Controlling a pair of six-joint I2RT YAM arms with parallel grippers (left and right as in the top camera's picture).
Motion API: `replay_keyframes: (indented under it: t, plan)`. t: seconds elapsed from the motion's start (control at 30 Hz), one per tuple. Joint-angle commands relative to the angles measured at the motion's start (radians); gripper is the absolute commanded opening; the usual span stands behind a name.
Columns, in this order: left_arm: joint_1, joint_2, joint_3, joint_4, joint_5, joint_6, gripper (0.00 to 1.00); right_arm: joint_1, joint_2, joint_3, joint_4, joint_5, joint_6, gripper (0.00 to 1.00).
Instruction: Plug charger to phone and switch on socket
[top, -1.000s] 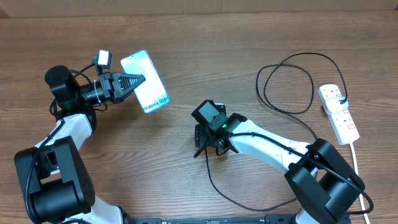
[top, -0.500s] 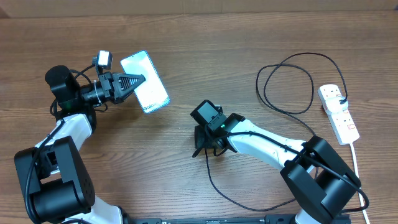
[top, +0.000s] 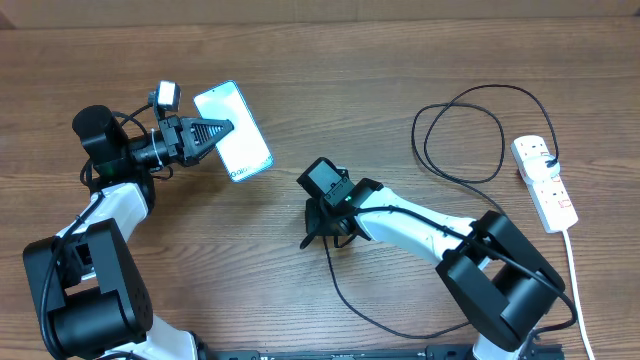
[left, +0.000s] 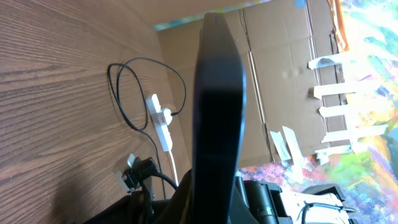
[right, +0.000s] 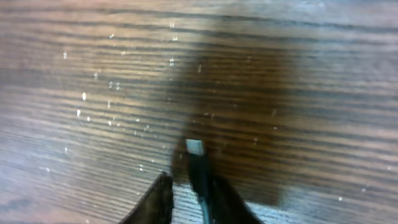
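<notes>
- My left gripper (top: 215, 130) is clenched on the phone (top: 238, 125). It holds the phone off the table (top: 400, 60), screen up in the overhead view and edge-on to the left wrist camera.
- The left arm reaches out level from its base, fingers pointing right, so the phone's lower end faces the other arm.
- The step in hand, as I judge it, is bringing the plug to the phone; nothing is mated yet, and the two are well apart.
- My right gripper (top: 318, 232) is pitched down low over the wood, forearm stretched leftward. The right wrist view is blurred, but it seems to pinch the charger's connector tip (right: 194, 147) between its fingers.
- The charger (top: 345, 295) trails behind in a long curve, then loops near the socket (top: 545, 185) at the far right.
- Next I need the tip raised, turned in line with the phone's port and pushed straight in while the left claw braces.
- The socket's switch comes afterwards.
</notes>
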Motion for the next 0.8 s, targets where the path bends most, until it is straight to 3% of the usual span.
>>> replay_keyframes:
  t: [0.0, 0.23, 0.4, 0.77]
  plan:
    - [-0.002, -0.016, 0.027, 0.004, 0.010, 0.019, 0.04, 0.008, 0.077, -0.036, -0.024, -0.015, 0.025, 0.05]
    - [-0.002, -0.016, 0.027, 0.004, 0.018, 0.019, 0.04, 0.006, 0.075, -0.023, -0.015, -0.016, 0.014, 0.04]
    - [-0.002, -0.016, 0.027, 0.005, 0.019, 0.019, 0.04, -0.034, 0.023, 0.051, -0.109, -0.063, -0.027, 0.04]
    - [-0.010, -0.016, 0.027, 0.009, 0.028, 0.019, 0.04, -0.134, -0.259, 0.083, -0.110, -0.803, -0.461, 0.04]
